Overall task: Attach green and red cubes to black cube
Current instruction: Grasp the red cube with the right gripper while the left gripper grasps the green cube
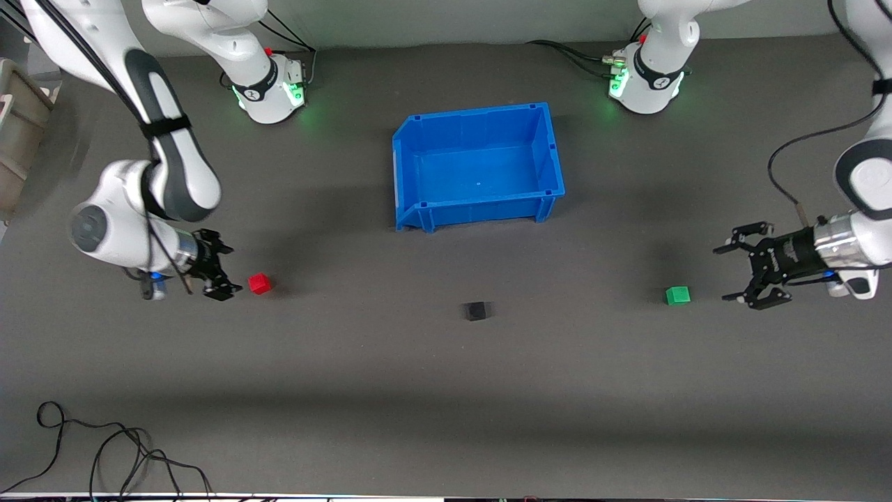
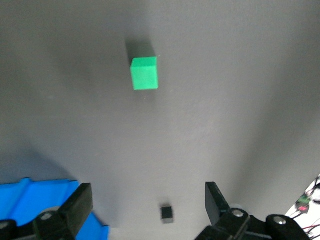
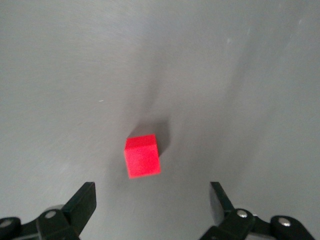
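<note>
The black cube point(image 1: 477, 311) sat alone on the tabletop point(image 1: 446, 390). Toward the right arm's end, the right end effector point(image 1: 224, 268) gaped wide beside the red cube point(image 1: 259, 283). Toward the left arm's end, the left end effector point(image 1: 733, 270) gaped wide near the green cube point(image 1: 677, 295).

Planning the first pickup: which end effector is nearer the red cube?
Right. The right end effector, open, sits right beside the red cube; the left end effector, open, is by the green cube at the other end.

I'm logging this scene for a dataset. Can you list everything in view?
small bright red cube: one, red, on the table toward the right arm's end.
small matte black cube: one, black, mid-table, nearer the front camera than the bin.
small bright green cube: one, green, toward the left arm's end.
large blue plastic bin: one, blue, between the bases.
black cables: black, at the table's near edge.
right gripper: fingers open, beside the red cube.
left gripper: fingers open, beside the green cube.
</note>
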